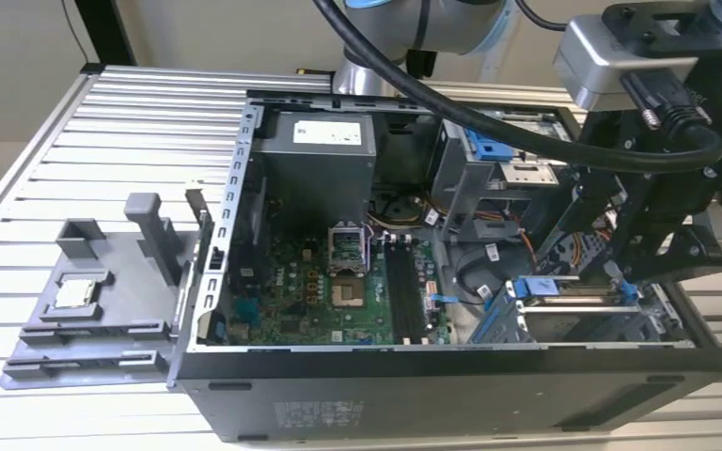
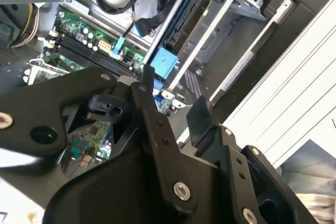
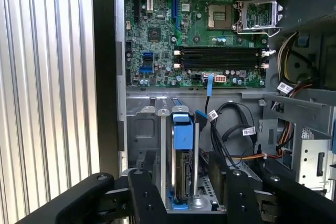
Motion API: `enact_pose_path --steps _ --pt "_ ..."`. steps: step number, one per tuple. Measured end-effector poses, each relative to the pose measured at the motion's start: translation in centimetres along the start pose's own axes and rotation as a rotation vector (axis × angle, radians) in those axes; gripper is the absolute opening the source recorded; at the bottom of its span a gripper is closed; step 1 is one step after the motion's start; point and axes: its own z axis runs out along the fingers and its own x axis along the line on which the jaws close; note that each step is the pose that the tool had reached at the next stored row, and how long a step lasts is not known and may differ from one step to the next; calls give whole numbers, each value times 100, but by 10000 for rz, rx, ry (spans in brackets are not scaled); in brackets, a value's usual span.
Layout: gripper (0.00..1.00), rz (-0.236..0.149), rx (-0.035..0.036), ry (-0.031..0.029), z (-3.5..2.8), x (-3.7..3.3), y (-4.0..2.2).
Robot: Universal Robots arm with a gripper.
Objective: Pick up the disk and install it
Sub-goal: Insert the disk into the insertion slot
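Table [image 1: 123, 103]: ribbed aluminium slats, carries everything.
Fixture [image 1: 98, 319]: grey plastic jig by the table edge at the exterior view's left, just beside the case wall.
Chip [image 1: 75, 292]: small square, silver, lying flat in the fixture.
Case [image 1: 462, 385]: black computer tower on its side, side panel off, open face up.
Motherboard [image 1: 323, 291]: green, flat on the case floor, with an open socket [image 3: 218, 15] and dark memory slots.
Power supply [image 1: 317, 155]: grey box in the case's far corner. It has a white label [image 1: 330, 133] on top, print not legible.
Cables [image 3: 228, 124]: black bundle with small white tags between motherboard and drive cage, close beside the disk. Tag print not legible.
Drive cage [image 3: 137, 129]: grey metal bay in the case corner at the exterior view's right.
Disk [image 3: 182, 171]: on edge inside the drive cage, blue frame tab pointing toward the motherboard.
Gripper [image 3: 182, 161]: fingers wide, one on each side of the disk with a gap showing at each, holding nothing.
Arm [image 1: 393, 38]: reaches in from the table's far edge over the case, wrist above the drive cage, gripper pointing down, thick black hose [image 1: 525, 132] draped alongside.
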Motion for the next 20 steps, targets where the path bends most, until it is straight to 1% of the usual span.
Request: enact_pose_path --steps 12,15,20 --pt "100 0 0 6 0 0 -2" --pt "100 2 -35 10 0 -1 -5" --pt "100 2 -36 10 1 0 -5"
